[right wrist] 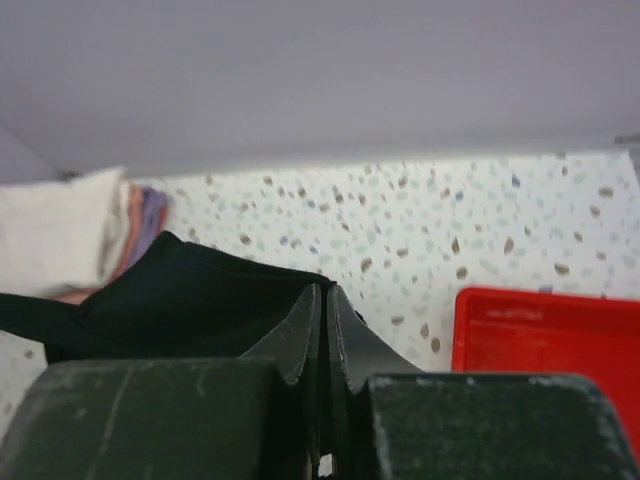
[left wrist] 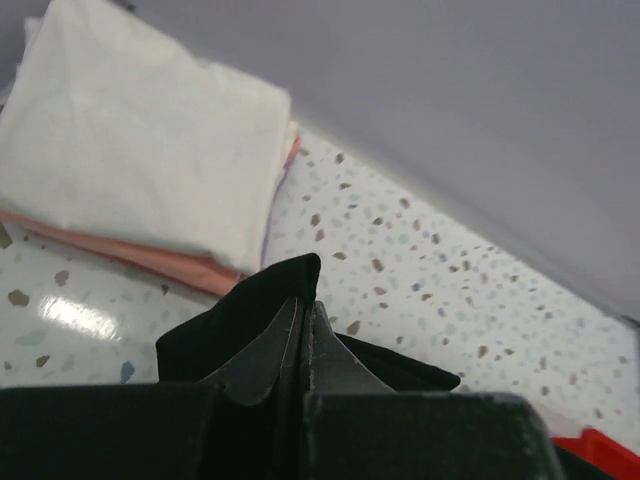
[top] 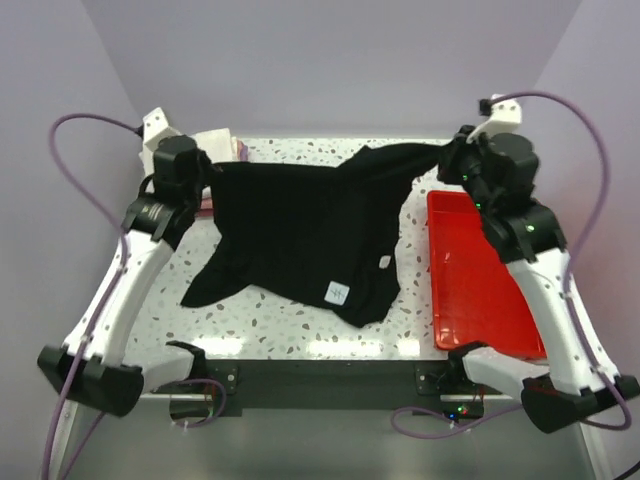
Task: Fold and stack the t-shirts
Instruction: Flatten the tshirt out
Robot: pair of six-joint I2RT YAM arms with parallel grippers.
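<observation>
Farthest left of the red tray (top: 480,290), our left gripper (left wrist: 303,300) has its jaws pressed together on a pinch of the black t-shirt (top: 300,220), with a peak of dark cloth standing up between the tips. The left arm rises from its base on the near side and runs up along the tabletop (top: 250,320) edge that lies opposite the tray. Its wrist is bent inward toward the tray.

Just beyond that gripper, also on the side far from the tray, sits the folded stack. A white t-shirt (left wrist: 130,150) lies on top, a pink one (left wrist: 150,260) lies under it, and a lavender edge (right wrist: 150,215) shows in the right wrist view.

The black t-shirt spans the space between the stack and the tray. Its far edge is held up by both grippers, and the rest drapes down onto the tabletop toward the near side. A white label (top: 337,293) shows near its lower hem, left of the tray.

Our right gripper (right wrist: 325,295) is above the tray's far left corner, clamped shut on the shirt's other end. The right arm climbs from its base along the tray's outer side, and its wrist is turned inward over the tray's far end.
</observation>
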